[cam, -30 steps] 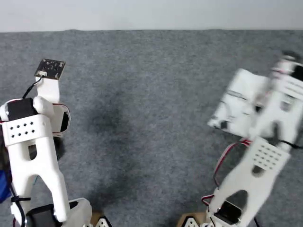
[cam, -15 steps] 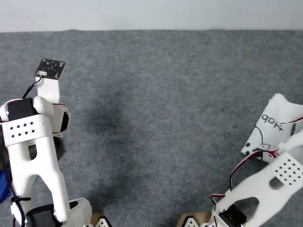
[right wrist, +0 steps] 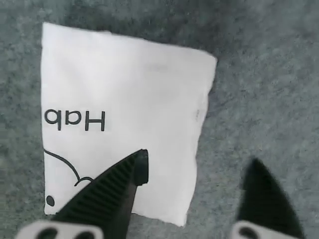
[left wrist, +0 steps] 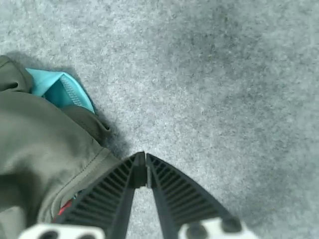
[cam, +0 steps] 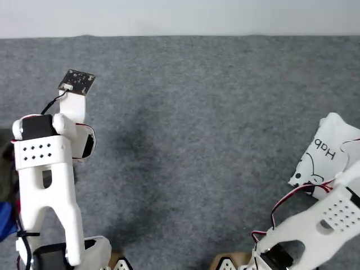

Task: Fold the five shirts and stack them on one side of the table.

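Note:
A folded white shirt (cam: pixel 328 151) with black print lies flat at the table's right edge. In the right wrist view, my right gripper (right wrist: pixel 199 172) hovers open over the near edge of the white shirt (right wrist: pixel 124 109); one finger (right wrist: pixel 130 174) is above the cloth and the other is over bare carpet. My left gripper (left wrist: pixel 145 160) is shut and holds nothing, its tips just beside an olive shirt (left wrist: pixel 40 144). A teal shirt (left wrist: pixel 62 89) peeks out from under the olive one. The left arm (cam: pixel 44 169) stands at the table's left side.
Grey carpet (cam: pixel 191 124) covers the table, with wide free room in the middle and at the back. Dark olive cloth (cam: pixel 5 163) and a bit of blue cloth (cam: pixel 4 220) show at the left edge, beside the left arm.
The white shirt went from mid-right to the table's right edge with the right arm, and now lies still there. The left arm has shifted slightly to the right.

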Available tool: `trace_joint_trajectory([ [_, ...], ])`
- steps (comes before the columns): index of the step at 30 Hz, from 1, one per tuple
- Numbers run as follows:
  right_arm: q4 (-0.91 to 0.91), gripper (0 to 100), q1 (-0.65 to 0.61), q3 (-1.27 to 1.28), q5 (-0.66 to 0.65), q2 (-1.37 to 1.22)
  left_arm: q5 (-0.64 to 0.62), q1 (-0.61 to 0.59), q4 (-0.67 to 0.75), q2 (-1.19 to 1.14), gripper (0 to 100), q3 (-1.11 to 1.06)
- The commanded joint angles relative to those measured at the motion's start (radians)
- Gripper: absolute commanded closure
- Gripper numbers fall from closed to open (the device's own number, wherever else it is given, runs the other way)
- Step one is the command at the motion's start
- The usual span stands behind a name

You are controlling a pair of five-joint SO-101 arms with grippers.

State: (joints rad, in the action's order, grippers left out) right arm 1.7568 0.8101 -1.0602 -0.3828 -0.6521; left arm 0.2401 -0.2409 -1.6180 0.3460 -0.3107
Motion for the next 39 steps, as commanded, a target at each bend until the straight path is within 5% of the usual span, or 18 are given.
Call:
trace_joint_trajectory([
  [1,0.041,96.8,-0.042,0.057,0.003,0.111,0.003,0.011,-0.021,0.032,100,0.008],
  [14,-0.015,99.0,-0.033,0.675,-0.170,0.300,0.003,0.006,-0.071,0.034,100,0.010],
  [29,-0.137,99.0,0.185,0.694,-0.354,0.073,0.003,0.008,-0.071,0.034,100,0.007],
  [39,0.002,99.0,0.068,0.660,-0.373,0.318,0.003,0.011,-0.072,0.034,100,0.007],
])
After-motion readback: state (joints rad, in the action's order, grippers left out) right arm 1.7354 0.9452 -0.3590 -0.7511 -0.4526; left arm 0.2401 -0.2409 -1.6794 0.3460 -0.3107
